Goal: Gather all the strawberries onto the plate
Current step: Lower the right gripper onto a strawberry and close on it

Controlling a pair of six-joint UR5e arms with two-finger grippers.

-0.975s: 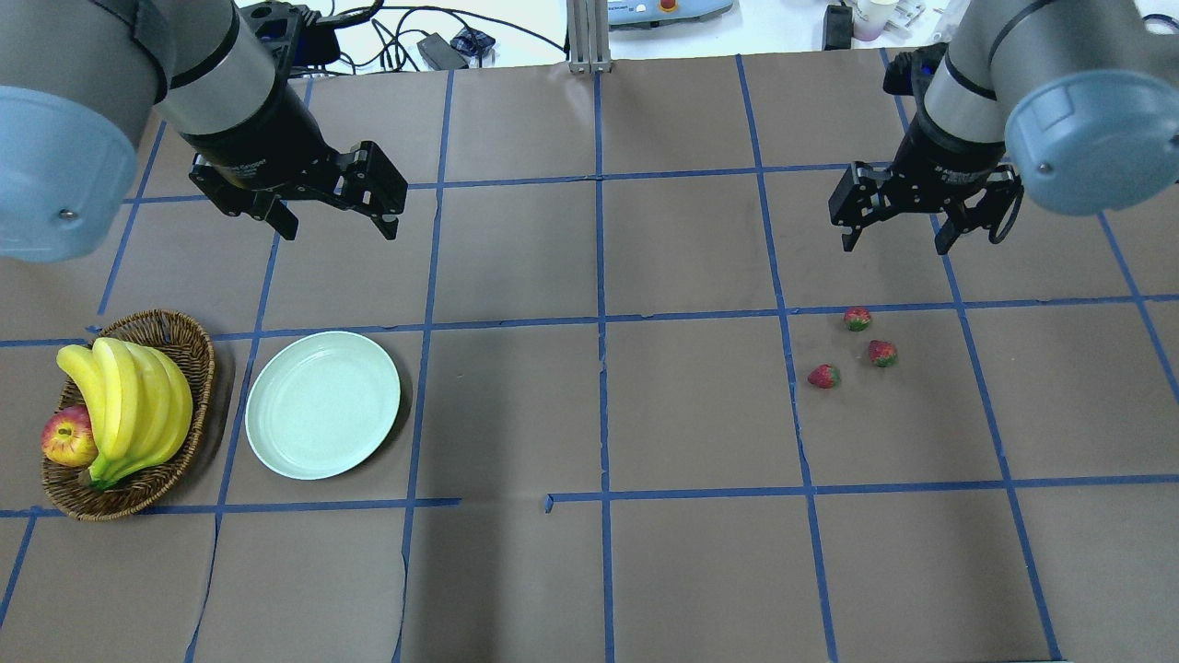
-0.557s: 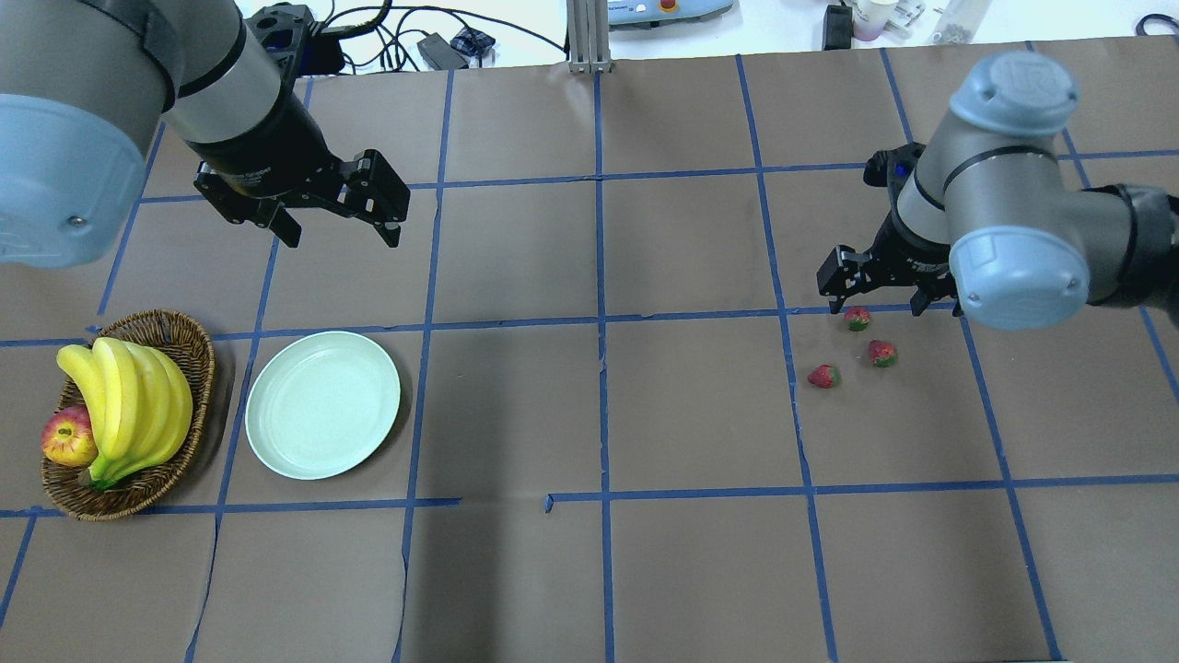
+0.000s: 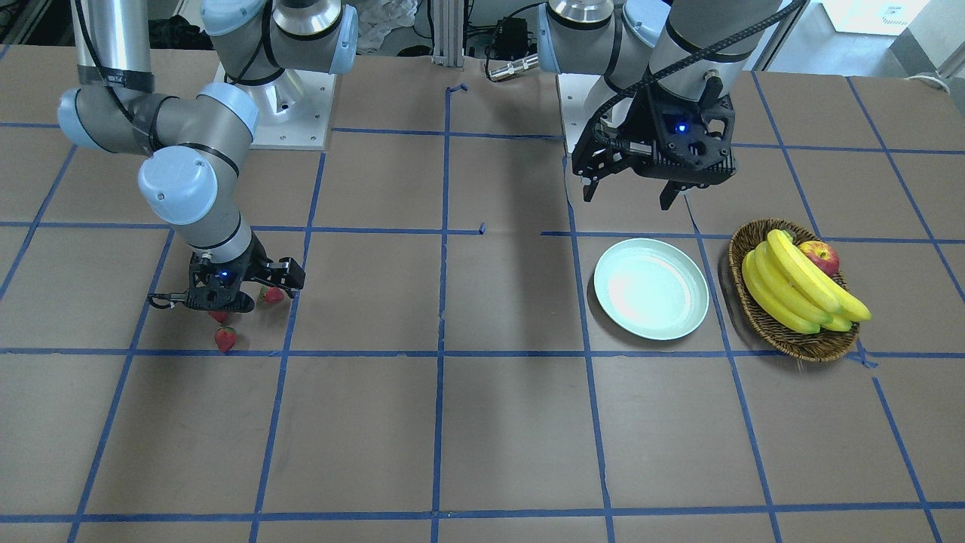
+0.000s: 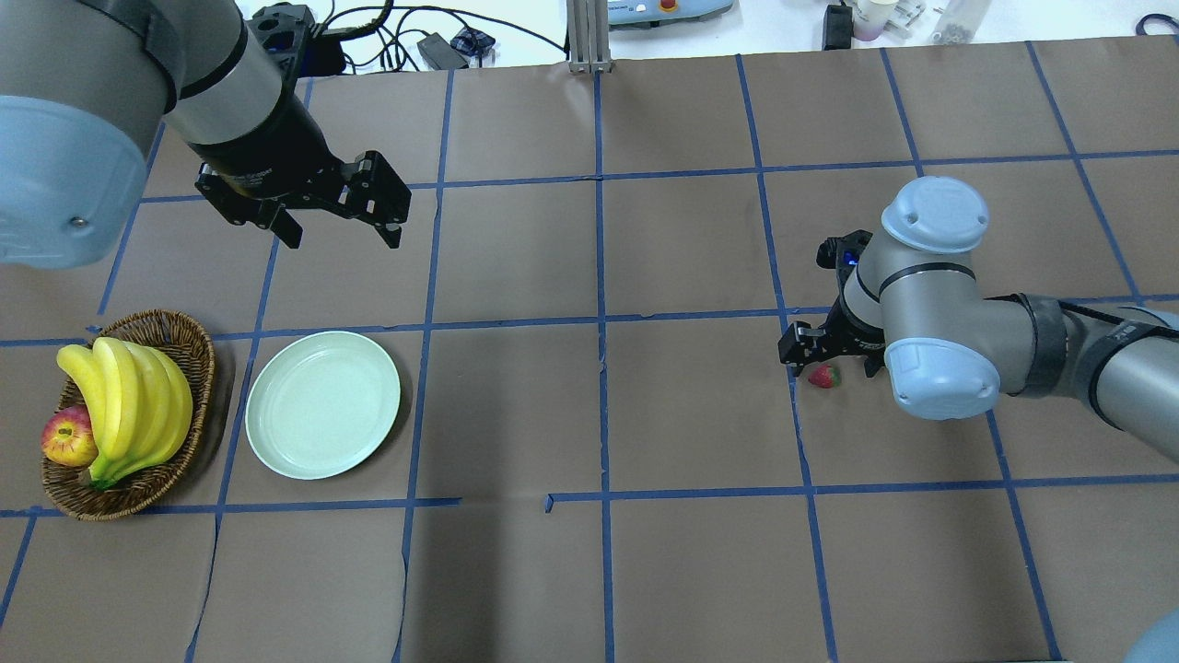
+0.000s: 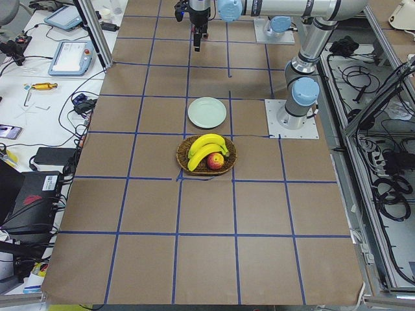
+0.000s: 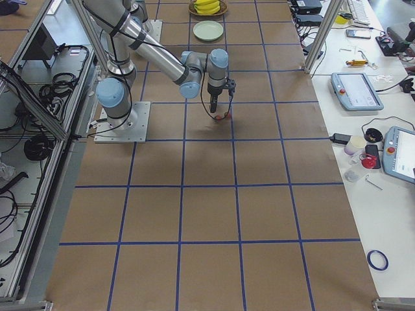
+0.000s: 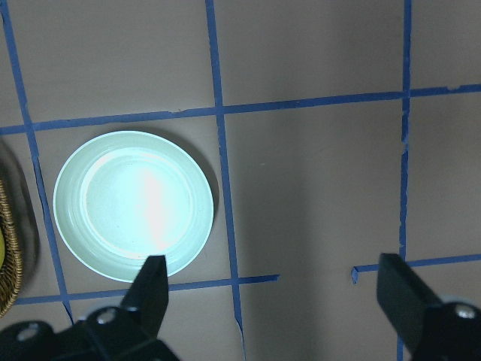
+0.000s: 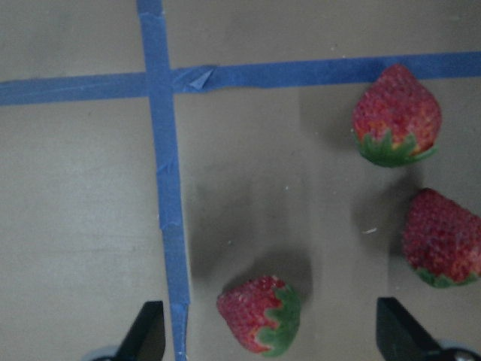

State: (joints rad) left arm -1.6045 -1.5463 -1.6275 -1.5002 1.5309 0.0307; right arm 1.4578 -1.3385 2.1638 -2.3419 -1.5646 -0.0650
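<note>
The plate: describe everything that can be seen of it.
The plate is round, shallow and pale mint green, with a raised rim and a glossy surface that reflects the light. It lies flat on the brown paper-covered table, beside the wicker basket with a gap between them. Nothing lies in it, and no gripper touches it.
</note>
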